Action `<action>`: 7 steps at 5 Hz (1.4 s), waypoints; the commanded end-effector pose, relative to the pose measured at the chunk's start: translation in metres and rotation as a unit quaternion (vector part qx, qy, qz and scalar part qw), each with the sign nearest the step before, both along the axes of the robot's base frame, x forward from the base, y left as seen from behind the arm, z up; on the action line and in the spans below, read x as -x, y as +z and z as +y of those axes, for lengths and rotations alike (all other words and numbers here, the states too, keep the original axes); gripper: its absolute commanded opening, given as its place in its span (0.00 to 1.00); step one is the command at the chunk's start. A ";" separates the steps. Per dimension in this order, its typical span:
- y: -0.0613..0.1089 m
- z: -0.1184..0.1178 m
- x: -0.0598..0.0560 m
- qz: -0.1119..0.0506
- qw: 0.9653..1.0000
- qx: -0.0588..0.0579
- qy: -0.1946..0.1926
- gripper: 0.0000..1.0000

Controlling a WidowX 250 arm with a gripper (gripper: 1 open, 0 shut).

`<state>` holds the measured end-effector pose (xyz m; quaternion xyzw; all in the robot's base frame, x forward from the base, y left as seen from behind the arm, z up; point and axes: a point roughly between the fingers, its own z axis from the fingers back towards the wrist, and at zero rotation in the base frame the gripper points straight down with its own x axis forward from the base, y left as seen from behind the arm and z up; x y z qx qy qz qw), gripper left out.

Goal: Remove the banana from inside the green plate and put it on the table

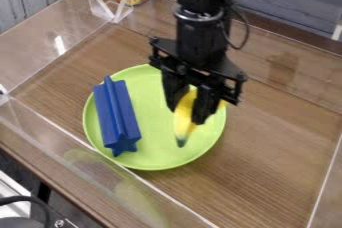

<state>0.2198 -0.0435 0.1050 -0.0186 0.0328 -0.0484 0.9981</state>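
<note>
Though my claw (189, 112) is pinching the banana (185, 121) clear of the green plate (158, 152), it hangs above the plate's right part; table (281, 122) placement remains.

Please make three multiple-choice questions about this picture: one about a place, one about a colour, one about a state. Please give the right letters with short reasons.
1. Where does the blue block lie?
A. in the left part of the green plate
B. on the bare table
C. on the acrylic wall

2. What colour is the thing in the gripper?
A. red
B. yellow
C. white

3. What is the state of the banana?
A. lying flat in the plate
B. lying on the table
C. held by the gripper, hanging tip down over the plate

Answers:
1. A, since the block rests inside the rim on the left side.
2. B, since the banana between the fingers is yellow.
3. C, since the gripper is shut on the banana, which hangs nearly upright above the plate.
</note>
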 end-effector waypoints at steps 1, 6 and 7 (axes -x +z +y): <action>0.017 -0.029 -0.009 -0.035 0.999 0.009 0.002 0.00; -0.014 -0.069 -0.029 -0.062 0.997 0.020 0.052 0.00; -0.012 -0.068 -0.035 -0.066 0.995 0.023 0.073 0.00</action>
